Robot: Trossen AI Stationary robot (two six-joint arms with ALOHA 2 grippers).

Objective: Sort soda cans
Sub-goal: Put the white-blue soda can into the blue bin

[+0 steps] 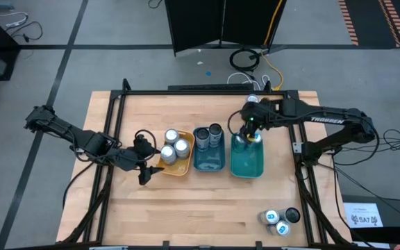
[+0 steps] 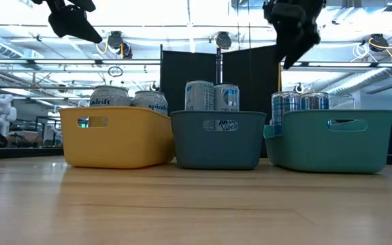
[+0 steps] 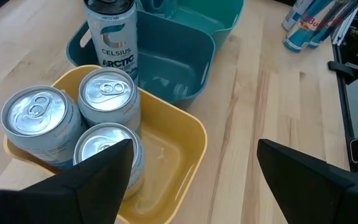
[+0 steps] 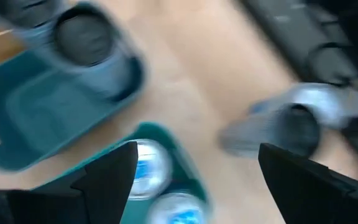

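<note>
Hovering above the far end of the teal tray point(image 1: 247, 165), the right gripper point(image 1: 249, 123) hangs with its fingers spread wide and nothing between them, two blue-marked cans point(image 1: 248, 139) standing in the tray just beneath. Across the wooden table point(image 1: 207, 208), the left gripper point(image 1: 144, 161) waits beside the yellow tray point(image 1: 174, 169), its fingers also wide apart and empty; three silver cans point(image 3: 107, 99) stand packed together at one end of that tray. Between the two sits a darker blue tray point(image 1: 209, 161) with two tall cans point(image 1: 209, 136) upright at its far end, both dark-topped. Three more cans point(image 1: 280, 221) wait well apart from the trays, near the table's front right corner, two showing blue markings and one dark.
</note>
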